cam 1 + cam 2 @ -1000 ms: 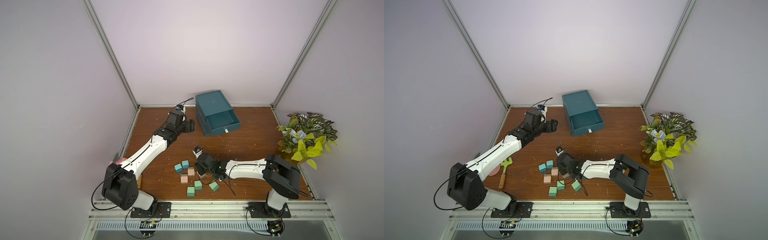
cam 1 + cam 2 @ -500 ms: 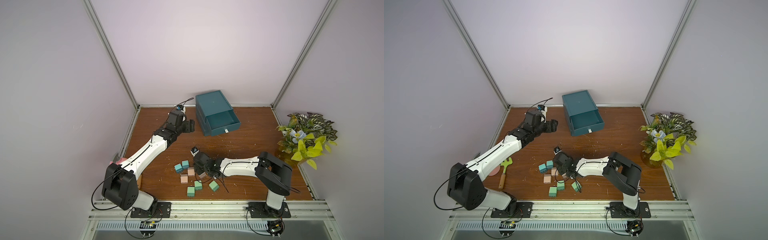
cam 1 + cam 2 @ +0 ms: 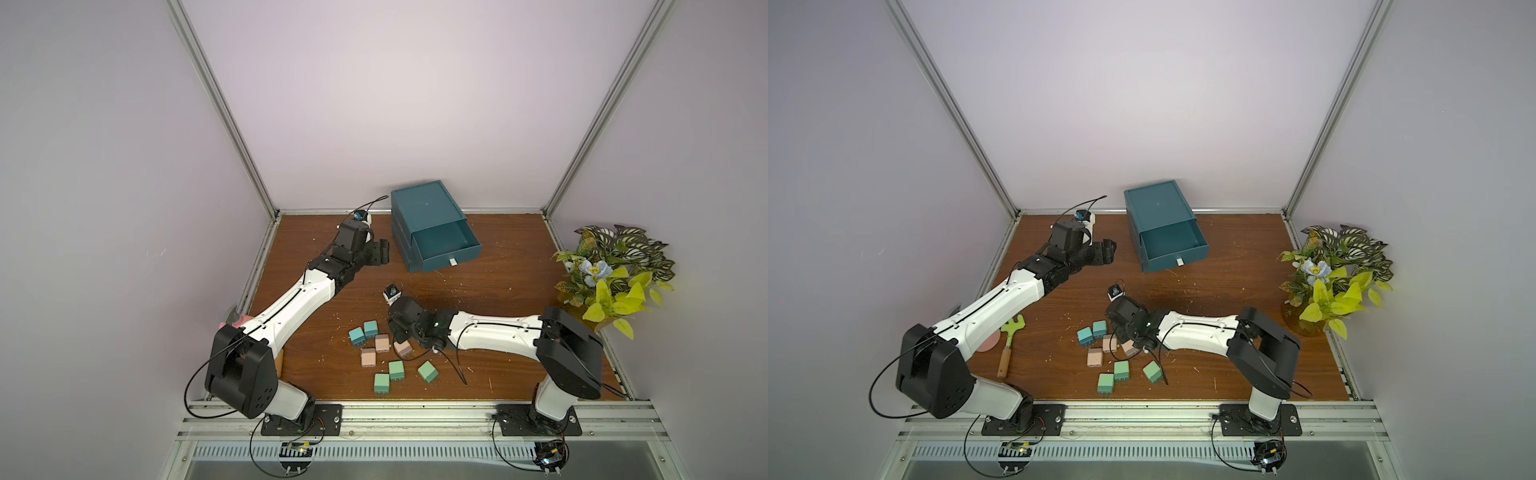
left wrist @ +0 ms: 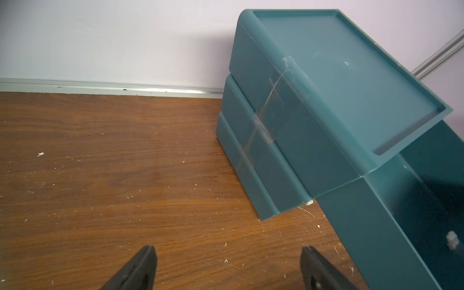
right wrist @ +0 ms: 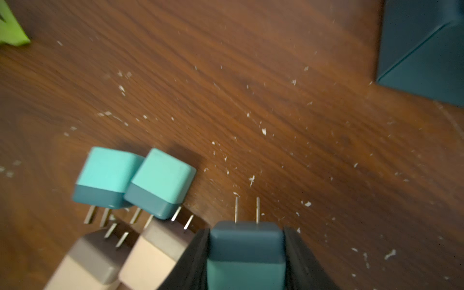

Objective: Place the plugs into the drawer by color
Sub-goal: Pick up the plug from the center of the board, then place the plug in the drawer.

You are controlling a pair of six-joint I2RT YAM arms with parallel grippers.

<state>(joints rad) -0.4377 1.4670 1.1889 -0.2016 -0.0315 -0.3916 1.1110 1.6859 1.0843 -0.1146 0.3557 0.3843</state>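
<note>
My right gripper [image 5: 246, 229] is shut on a teal-blue plug [image 5: 247, 253] whose prongs point forward, low over the table; in both top views the gripper [image 3: 395, 328] hides that plug. Two more teal-blue plugs [image 3: 356, 335] [image 5: 163, 180] lie just beside it, then three peach plugs [image 3: 368, 357] and three mint green plugs [image 3: 396, 370] nearer the front. The dark teal cabinet [image 3: 426, 205] stands at the back with its top drawer [image 3: 446, 245] pulled out and nothing showing in it. My left gripper [image 4: 228, 251] [image 3: 384, 251] hovers open and holds nothing, left of the cabinet.
A potted plant [image 3: 615, 270] stands at the right edge. A small green rake with a wooden handle [image 3: 1011, 340] and a pink disc [image 3: 988, 343] lie by my left arm. Metal rails bound the table.
My right gripper has moved a little towards the back and its jaws have narrowed onto the teal-blue plug. The left arm has stayed almost still.
</note>
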